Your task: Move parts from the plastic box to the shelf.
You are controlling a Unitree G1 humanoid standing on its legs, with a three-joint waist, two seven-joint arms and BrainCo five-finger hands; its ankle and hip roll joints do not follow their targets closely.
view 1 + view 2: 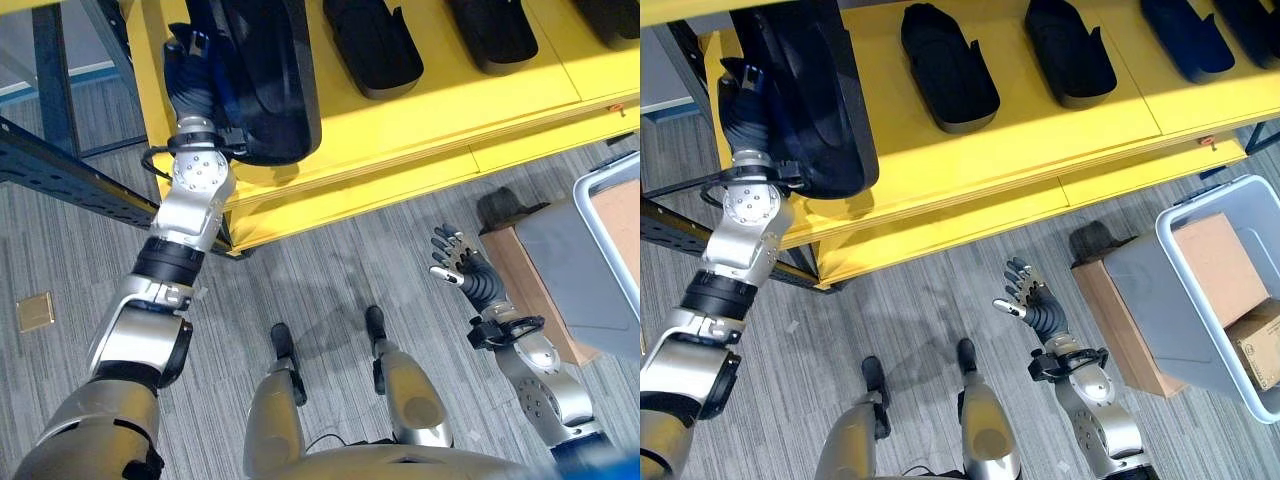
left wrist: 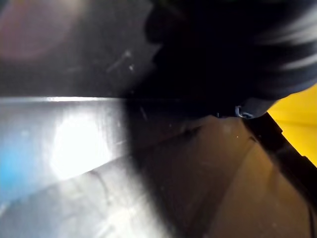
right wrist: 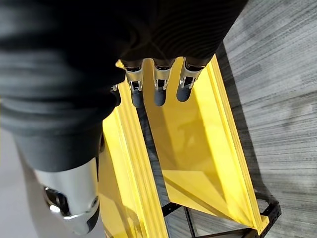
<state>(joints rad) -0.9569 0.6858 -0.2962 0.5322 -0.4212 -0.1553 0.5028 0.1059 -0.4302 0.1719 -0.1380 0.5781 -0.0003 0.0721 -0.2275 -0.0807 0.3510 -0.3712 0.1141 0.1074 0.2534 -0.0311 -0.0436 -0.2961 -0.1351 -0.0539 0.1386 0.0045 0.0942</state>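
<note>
Your left hand (image 1: 745,110) is up against the large black part (image 1: 815,90) on the yellow shelf (image 1: 970,160); its grip can't be told. Your right hand (image 1: 1032,297) hangs open, empty, near the plastic box (image 1: 1160,265).

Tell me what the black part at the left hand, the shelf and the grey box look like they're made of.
Black part: seems moulded plastic, smooth and glossy, judging by its highlights. Left robot hand is against it; its grip is hidden.
Shelf: probably painted metal, with an even yellow coat and folded edges.
Plastic box: thin light grey walls with a pale rim, matt.
</note>
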